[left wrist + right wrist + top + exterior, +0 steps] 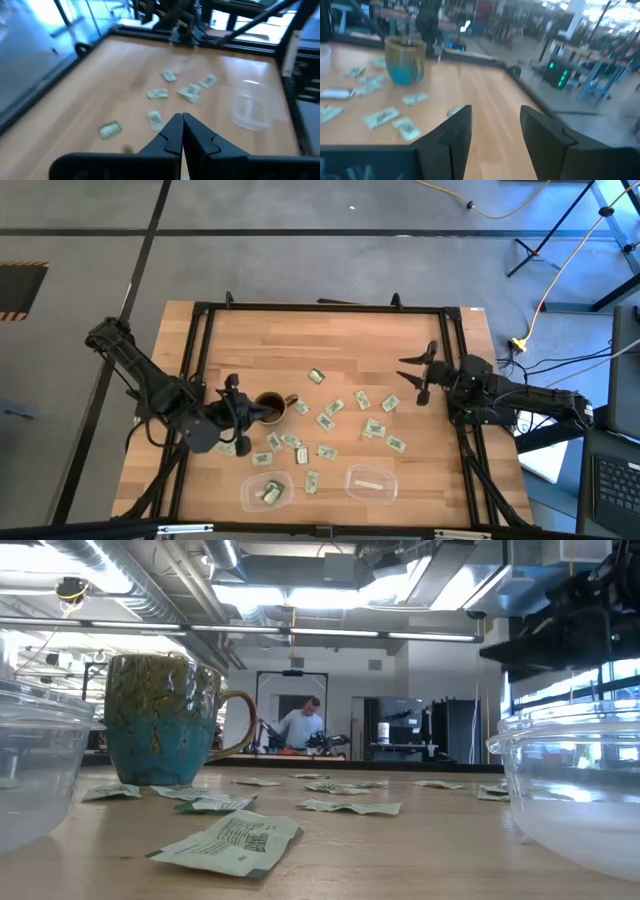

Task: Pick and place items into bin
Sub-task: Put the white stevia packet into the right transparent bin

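Closest to the low camera lies one packet (pixel 228 844) on the desk (pixel 260 345), others scattered behind it by the mug (pixel 270 408). Left gripper (pixel 232 392), pressed together, hovers beside the mug among packets; right gripper (pixel 418 376), spread, waits just past them, while both bins (pixel 371 482) show only partly at desk level.

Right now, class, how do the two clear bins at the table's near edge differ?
The left bin holds green packets; the right bin holds one pale packet. The left bin sits below the mug, with packets close around it; the right bin has mostly bare wood around it. Both are clear, shallow and upright.
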`<state>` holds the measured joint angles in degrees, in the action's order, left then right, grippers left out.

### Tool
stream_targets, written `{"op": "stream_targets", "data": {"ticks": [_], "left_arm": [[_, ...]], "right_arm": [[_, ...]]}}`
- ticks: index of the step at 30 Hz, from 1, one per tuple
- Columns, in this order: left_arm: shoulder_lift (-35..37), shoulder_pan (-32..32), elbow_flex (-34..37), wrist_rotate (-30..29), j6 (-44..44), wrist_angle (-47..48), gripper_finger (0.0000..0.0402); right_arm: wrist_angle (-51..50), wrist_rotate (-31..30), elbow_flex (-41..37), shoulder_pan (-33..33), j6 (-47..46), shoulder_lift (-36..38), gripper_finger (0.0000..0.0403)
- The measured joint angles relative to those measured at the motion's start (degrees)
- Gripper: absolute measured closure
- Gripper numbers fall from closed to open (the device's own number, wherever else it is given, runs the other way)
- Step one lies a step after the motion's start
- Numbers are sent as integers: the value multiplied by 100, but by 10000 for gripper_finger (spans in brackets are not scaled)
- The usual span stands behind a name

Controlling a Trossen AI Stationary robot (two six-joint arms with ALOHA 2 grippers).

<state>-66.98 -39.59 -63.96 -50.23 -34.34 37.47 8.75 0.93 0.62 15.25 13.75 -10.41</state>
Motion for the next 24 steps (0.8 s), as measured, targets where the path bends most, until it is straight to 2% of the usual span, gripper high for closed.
{"op": "stream_targets", "data": {"ticks": [6, 11, 18, 24], "left_arm": [[-2, 0, 0, 274, -875, -39, 396], [-1, -17, -1, 502, -918, -6, 396], [370, -17, 0, 741, -268, 139, 396], [887, 57, -2, 1037, 664, 230, 396]], "right_arm": [[546, 9, 2, 0, 3, 2, 232], [348, 24, 2, 2, -407, -15, 232], [232, -1, 40, 1, -724, -92, 232], [-237, -549, 481, 2, -909, -340, 232]]}}
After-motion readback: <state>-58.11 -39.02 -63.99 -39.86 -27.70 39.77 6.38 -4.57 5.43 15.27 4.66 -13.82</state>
